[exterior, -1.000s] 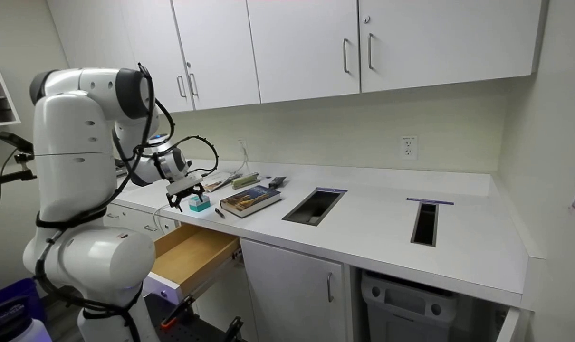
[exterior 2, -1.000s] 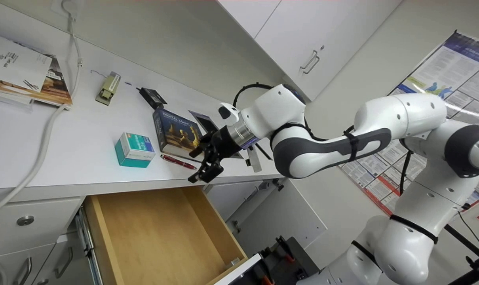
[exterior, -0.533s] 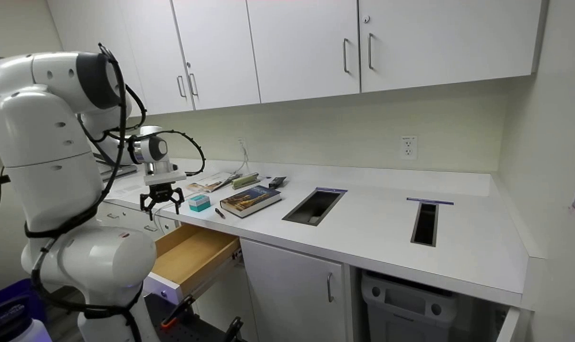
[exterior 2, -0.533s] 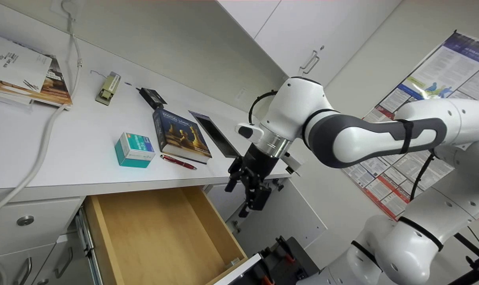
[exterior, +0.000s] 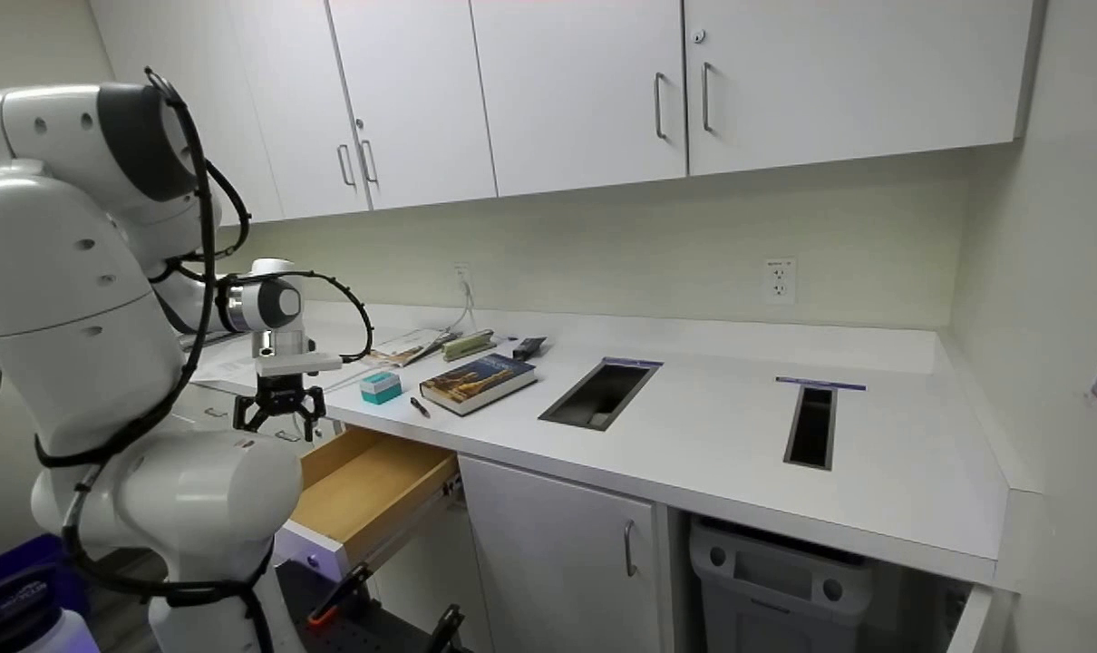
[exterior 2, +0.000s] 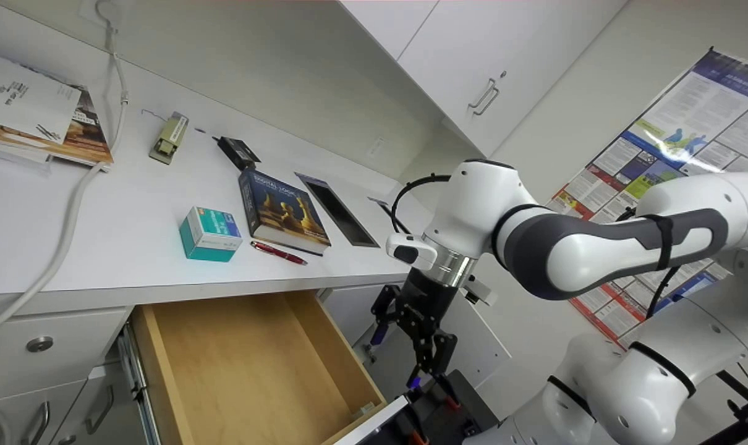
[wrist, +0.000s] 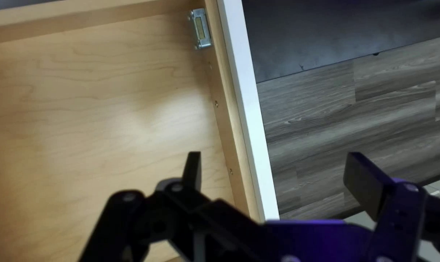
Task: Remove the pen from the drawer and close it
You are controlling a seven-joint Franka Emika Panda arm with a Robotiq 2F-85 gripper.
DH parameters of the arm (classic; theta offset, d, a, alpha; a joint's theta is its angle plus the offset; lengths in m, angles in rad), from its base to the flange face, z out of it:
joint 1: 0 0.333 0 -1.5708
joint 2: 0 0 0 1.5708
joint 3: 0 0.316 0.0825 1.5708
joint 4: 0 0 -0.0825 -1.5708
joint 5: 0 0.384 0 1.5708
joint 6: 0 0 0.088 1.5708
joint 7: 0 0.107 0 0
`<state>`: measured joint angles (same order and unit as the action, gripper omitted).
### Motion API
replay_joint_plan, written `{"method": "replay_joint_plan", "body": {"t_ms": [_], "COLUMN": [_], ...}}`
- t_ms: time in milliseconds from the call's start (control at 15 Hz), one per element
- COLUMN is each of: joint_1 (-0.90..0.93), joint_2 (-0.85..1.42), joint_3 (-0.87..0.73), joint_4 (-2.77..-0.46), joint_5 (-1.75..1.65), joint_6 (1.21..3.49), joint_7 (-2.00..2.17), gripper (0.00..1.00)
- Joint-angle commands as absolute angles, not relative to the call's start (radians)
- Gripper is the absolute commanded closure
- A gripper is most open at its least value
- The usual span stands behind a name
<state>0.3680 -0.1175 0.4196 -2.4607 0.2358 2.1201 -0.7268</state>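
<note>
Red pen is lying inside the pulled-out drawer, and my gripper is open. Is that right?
Not about the pen's place: the red pen lies on the white countertop, beside the Digital Logic book, as seen in an exterior view. The rest stands: the drawer is pulled out and the gripper is open.

Drawer (exterior 2: 244, 371) open; pen (exterior 2: 279, 253) on counter (exterior 2: 127, 259) beside book (exterior 2: 286, 209); pincer (exterior 2: 397, 358) spread.

Office-like workroom, white wall cabinets (exterior: 576, 91), long counter (exterior: 721, 408), thick book (exterior 2: 284, 210), text-filled poster (exterior 2: 664, 142)
</note>
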Motion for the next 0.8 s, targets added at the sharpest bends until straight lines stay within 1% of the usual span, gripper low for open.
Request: {"method": "replay_joint_plan", "body": {"t_ms": [0, 133, 733], "joint_1": [0.391, 0.403, 0.58], "joint_2": [-0.121, -0.119, -0.185], "joint_3": [0.39, 0.401, 0.518], "joint_4": [-2.461, -2.465, -2.589], "joint_5": [0.233, 0.221, 0.223], "joint_6": [2.12, 2.127, 2.193], "joint_7": [-0.729, -0.723, -0.71], "gripper": [0.0, 0.0, 0.0]}}
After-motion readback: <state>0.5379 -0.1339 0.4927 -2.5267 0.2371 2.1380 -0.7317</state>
